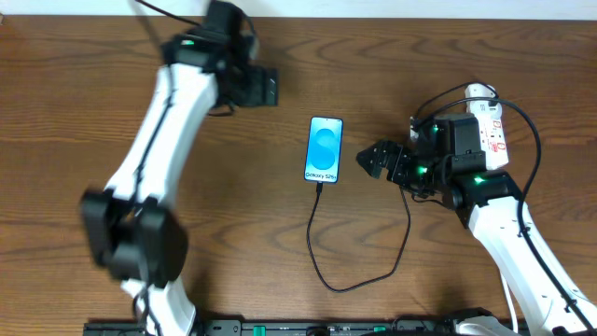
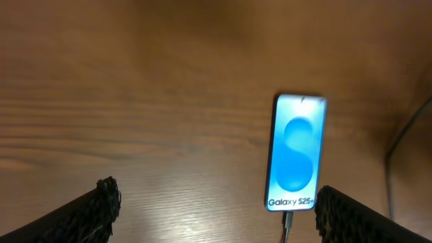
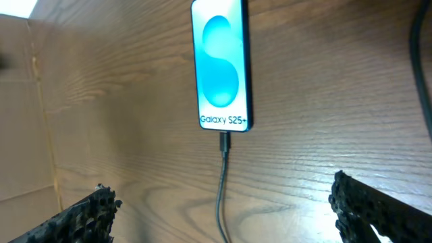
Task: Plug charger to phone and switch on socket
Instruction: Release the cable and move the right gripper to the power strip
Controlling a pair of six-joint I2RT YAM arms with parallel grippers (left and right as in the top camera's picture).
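Left pincer (image 2: 216, 197), right pincer (image 3: 221, 192): spread wide, empty.

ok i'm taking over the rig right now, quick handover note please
Left gripper: open, empty, left of and beyond the phone.
Right gripper: open, empty, just right of the phone.
The phone lies flat mid-table, screen lit; the charger looks plugged into its bottom edge, looping off to the right.
Socket at the far right, partly hidden by the right arm.
Done: plugging in. Left: switch the socket on; switch state unreadable.
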